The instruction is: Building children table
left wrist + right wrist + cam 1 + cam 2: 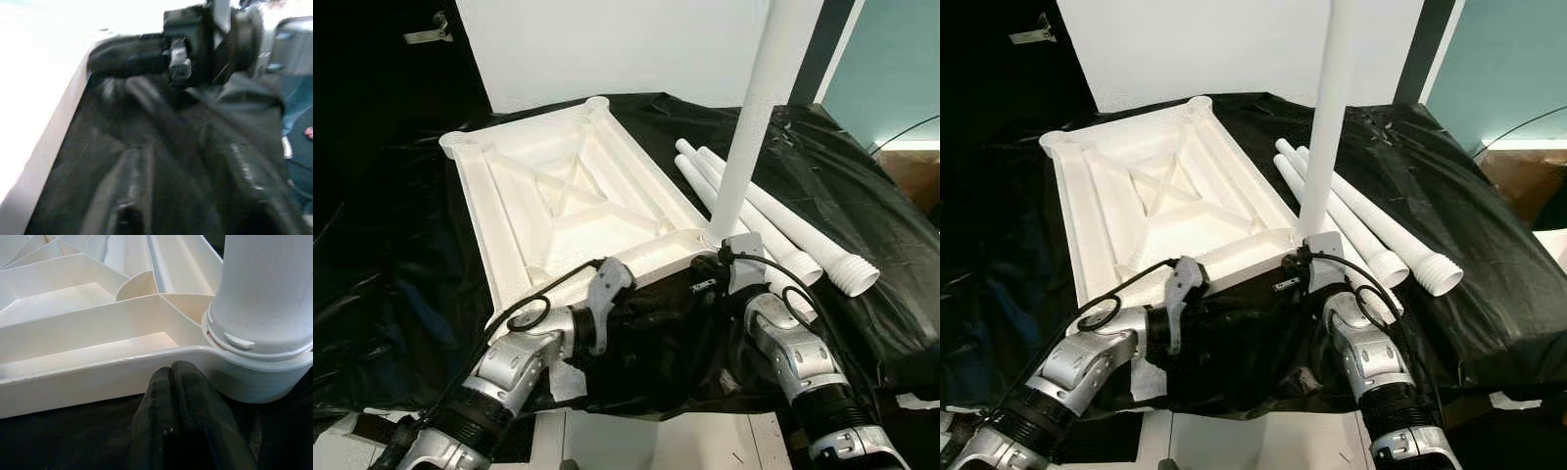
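Note:
A white table top lies upside down on black cloth, its ribs facing up. One white leg stands upright in the near right corner socket. Three loose white legs lie side by side to the right of the top. My right gripper is shut and empty, with its fingertips pressed against the top's near rim just beside that socket. My left gripper lies low over the cloth along the near edge, pointing toward the right gripper. Its blurred fingers look open with only cloth between them.
Black cloth covers the whole work surface and hangs over its near edge. A white panel stands upright behind the table top. A brown box sits at the far right by a teal wall.

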Available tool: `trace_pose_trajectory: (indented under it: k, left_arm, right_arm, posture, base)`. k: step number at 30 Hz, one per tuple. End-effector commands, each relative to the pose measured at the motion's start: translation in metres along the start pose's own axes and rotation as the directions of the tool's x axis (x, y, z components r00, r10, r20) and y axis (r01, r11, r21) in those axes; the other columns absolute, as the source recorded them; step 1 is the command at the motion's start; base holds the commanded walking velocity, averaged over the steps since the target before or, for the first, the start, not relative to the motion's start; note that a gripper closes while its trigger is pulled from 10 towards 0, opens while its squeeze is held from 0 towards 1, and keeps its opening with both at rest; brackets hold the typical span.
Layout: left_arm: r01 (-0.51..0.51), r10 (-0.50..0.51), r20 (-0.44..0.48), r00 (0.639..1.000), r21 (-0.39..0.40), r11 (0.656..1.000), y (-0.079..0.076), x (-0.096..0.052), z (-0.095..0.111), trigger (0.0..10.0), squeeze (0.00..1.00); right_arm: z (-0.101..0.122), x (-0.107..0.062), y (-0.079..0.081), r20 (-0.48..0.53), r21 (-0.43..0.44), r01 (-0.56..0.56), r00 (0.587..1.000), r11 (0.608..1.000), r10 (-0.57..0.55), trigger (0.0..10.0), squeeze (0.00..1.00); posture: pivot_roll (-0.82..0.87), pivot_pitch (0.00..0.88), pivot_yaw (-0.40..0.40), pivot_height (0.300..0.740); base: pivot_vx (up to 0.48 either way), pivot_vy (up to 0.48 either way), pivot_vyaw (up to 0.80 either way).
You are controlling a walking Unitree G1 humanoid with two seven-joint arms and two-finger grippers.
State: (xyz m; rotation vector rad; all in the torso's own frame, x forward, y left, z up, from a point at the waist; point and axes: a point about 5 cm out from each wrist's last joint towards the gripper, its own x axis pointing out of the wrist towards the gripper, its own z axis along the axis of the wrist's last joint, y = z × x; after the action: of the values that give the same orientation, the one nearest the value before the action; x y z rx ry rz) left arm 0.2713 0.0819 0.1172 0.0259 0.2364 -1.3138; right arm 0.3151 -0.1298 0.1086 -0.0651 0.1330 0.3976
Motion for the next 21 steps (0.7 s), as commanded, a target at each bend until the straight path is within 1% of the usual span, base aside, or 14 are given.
trace_pose_trajectory:
  k: [1,2,3,4,9,11,12,13,14,16,17,19,20,21]
  left_arm:
    - [0.177,-0.177,-0.010,0.984,0.029,0.984,-0.009,0.000,0.000,10.0,1.00]
    - [0.138,-0.139,0.012,0.990,0.043,0.989,-0.003,0.000,0.004,10.0,0.24]
    - [0.111,-0.113,0.028,0.993,0.051,0.992,0.000,0.001,0.007,10.0,0.24]
    - [0.082,-0.086,0.046,0.995,0.067,0.994,0.004,0.000,0.011,10.0,0.00]
    - [0.004,-0.016,0.105,0.994,0.110,0.994,0.014,-0.002,0.024,10.0,0.00]
    - [-0.135,0.108,0.242,0.964,0.098,0.986,0.031,-0.007,0.046,10.0,0.00]
    - [-0.216,0.184,0.327,0.927,0.064,0.974,0.042,-0.013,0.059,10.0,0.00]
    - [-0.216,0.184,0.327,0.927,0.064,0.974,0.042,-0.013,0.059,10.0,0.00]
    - [-0.237,0.203,0.314,0.928,0.073,0.969,0.045,-0.014,0.059,10.0,0.00]
    - [-0.261,0.233,0.178,0.956,0.154,0.953,0.050,-0.014,0.047,10.0,0.00]
    - [-0.234,0.223,0.075,0.972,0.193,0.953,0.050,-0.014,0.035,10.0,0.00]
    - [-0.165,0.186,-0.071,0.980,0.239,0.957,0.048,-0.018,0.015,10.0,0.00]
    - [-0.132,0.167,-0.122,0.978,0.255,0.958,0.046,-0.021,0.008,10.0,0.00]
    - [-0.123,0.165,-0.158,0.973,0.244,0.962,0.047,-0.023,0.001,10.0,0.00]
  right_arm:
    - [0.003,0.000,0.004,0.019,0.009,-0.006,1.000,1.000,0.006,10.0,0.00]
    - [0.003,-0.001,0.006,0.022,0.013,-0.009,1.000,1.000,0.009,10.0,0.00]
    - [0.004,-0.001,0.007,0.024,0.015,-0.010,1.000,1.000,0.010,10.0,0.00]
    - [0.004,-0.002,0.009,0.025,0.017,-0.012,1.000,1.000,0.011,10.0,0.00]
    - [0.002,-0.004,0.016,0.023,0.020,-0.025,0.999,0.999,0.025,10.0,0.00]
    - [-0.003,-0.007,0.025,0.014,0.030,-0.048,0.999,0.998,0.048,10.0,0.00]
    - [-0.008,-0.009,0.029,-0.001,0.039,-0.050,0.999,0.998,0.050,10.0,0.00]
    - [-0.008,-0.009,0.029,-0.001,0.039,-0.050,0.999,0.998,0.050,10.0,0.00]
    - [-0.010,-0.009,0.030,-0.008,0.042,-0.045,0.999,0.998,0.046,10.0,0.00]
    - [-0.012,-0.011,0.031,-0.013,0.051,-0.040,0.999,0.998,0.041,10.0,0.00]
    - [-0.012,-0.012,0.031,-0.013,0.055,-0.040,0.999,0.998,0.040,10.0,0.00]
    - [-0.012,-0.012,0.032,-0.013,0.059,-0.039,0.999,0.998,0.040,10.0,0.00]
    - [-0.012,-0.013,0.032,-0.014,0.060,-0.038,0.999,0.997,0.039,10.0,0.00]
    - [-0.012,-0.013,0.033,-0.014,0.060,-0.038,0.999,0.997,0.039,10.0,0.00]
  posture:
    - [-0.07,0.034,0.015,0.740]
    - [-0.08,0.032,0.011,0.740]
    - [-0.08,0.032,0.011,0.740]
    - [-0.08,0.031,0.010,0.740]
    - [-0.08,0.031,0.009,0.740]
    - [-0.09,0.029,0.010,0.740]
    - [-0.09,0.029,0.012,0.740]
    - [-0.09,0.029,0.012,0.740]
    - [-0.09,0.029,0.012,0.740]
    - [-0.09,0.030,0.015,0.740]
    - [-0.09,0.029,0.018,0.740]
    - [-0.10,0.028,0.020,0.740]
    - [-0.10,0.028,0.021,0.740]
    - [-0.10,0.028,0.022,0.740]
  base:
    - [0.000,0.000,0.00]
    - [0.000,0.000,0.00]
    - [0.000,0.000,0.00]
    - [0.000,0.000,0.00]
    - [0.000,0.000,0.00]
    - [0.000,0.000,0.00]
    - [0.000,0.000,0.00]
    - [0.000,0.000,0.00]
    - [0.000,0.000,0.00]
    - [0.000,0.000,0.00]
    - [0.000,0.000,0.00]
    - [0.000,0.000,0.00]
    - [0.000,0.000,0.00]
    - [0.000,0.000,0.00]
